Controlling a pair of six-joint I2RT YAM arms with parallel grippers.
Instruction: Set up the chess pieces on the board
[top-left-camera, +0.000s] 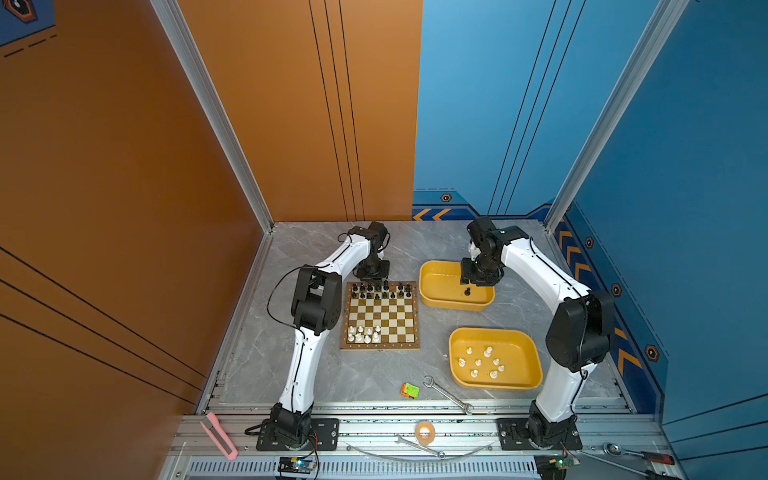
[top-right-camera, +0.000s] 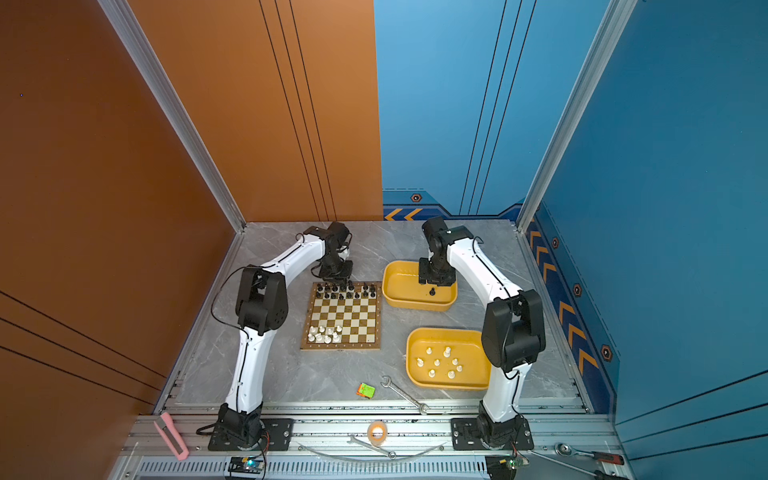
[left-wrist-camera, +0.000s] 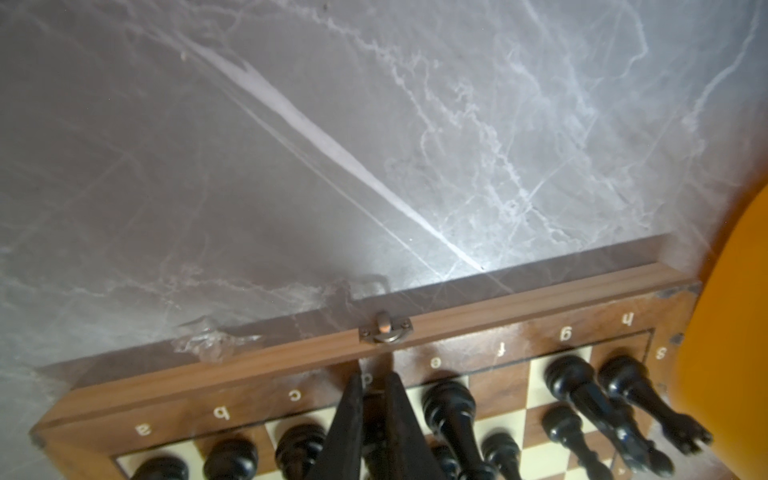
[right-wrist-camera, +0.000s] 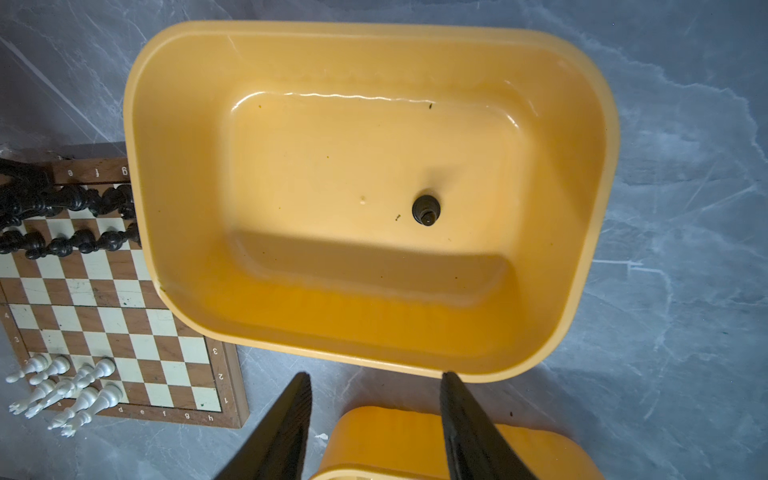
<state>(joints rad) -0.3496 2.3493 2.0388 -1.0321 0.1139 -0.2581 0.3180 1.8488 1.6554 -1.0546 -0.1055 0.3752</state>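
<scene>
1. one black piece (right-wrist-camera: 426, 210) stands upright, alone in the far tray (top-left-camera: 440, 286) to the right of the board (top-left-camera: 386, 322). the right gripper (right-wrist-camera: 376, 376) hangs above that tray's near rim, jaws spread and empty.
2. two far rows of the board carry the other black pieces (top-left-camera: 377, 291); the f square of the farthest row looks bare in the left wrist view. a cluster of white pieces (right-wrist-camera: 99, 370) fills the board's near left corner, and loose white pieces (top-left-camera: 487, 352) stand in the near tray (top-left-camera: 519, 357).
3. the left gripper (left-wrist-camera: 374, 380) is over the d square at the board's far edge, jaws nearly together around a dark piece (left-wrist-camera: 374, 419). it looks clenched on it, though the contact itself is blurred.
4. handling, as i judge it: each piece is tiny, light, rigid and glossy, so it may slip or tip. it is best taken from straight above, pads either side of the slim neck, not at the flared base. neighbours on the board stand close, so release calls for only a slight opening.
5. hard to read: from overhead the lone piece's kind cannot be told. the near tray is cut off in the right wrist view. in both top views the left gripper's fingertips are lost against the black pieces, and the white ones are too small to sort by type.
</scene>
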